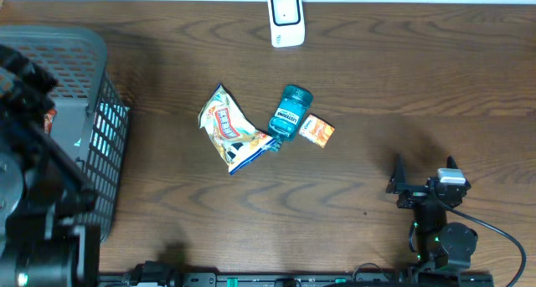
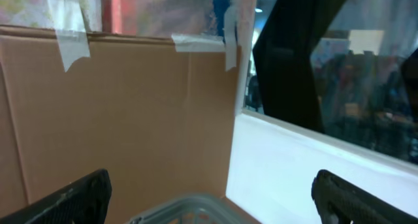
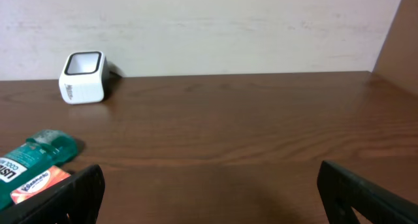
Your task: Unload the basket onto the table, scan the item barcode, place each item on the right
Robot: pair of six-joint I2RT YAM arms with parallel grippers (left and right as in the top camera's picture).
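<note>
jaws wide apart on both sides, holding nothing. right gripper (image 1: 425,171) low over the near right of the table (image 1: 402,78), aimed at the far edge. left gripper (image 2: 209,201) high above the basket (image 1: 100,111), facing cardboard (image 2: 130,119).

three items clustered mid-table, well apart from both grippers. bottle (image 1: 290,113) on its side, box (image 1: 317,130) just beside or touching its right flank, bag (image 1: 230,130) crumpled at its left and seemingly touching the cap end. cannot tell which one is meant for scanning, and no barcode readable on any. probably laid loose in the middle for reach by either arm, nearer the right one by the look of it.

scanner (image 1: 286,19) upright at the far edge, window tilted up toward the arms, likely for showing a lifted item to it head-on.

basket at the left edge, probably the drop for scanned goods. mostly hidden under the left arm. orange-red packet (image 1: 48,118) glimpsed there, seemingly inside, and the rest of the contents not readable.

judged not yet begun: nothing lifted, nothing near the scanner.
</note>
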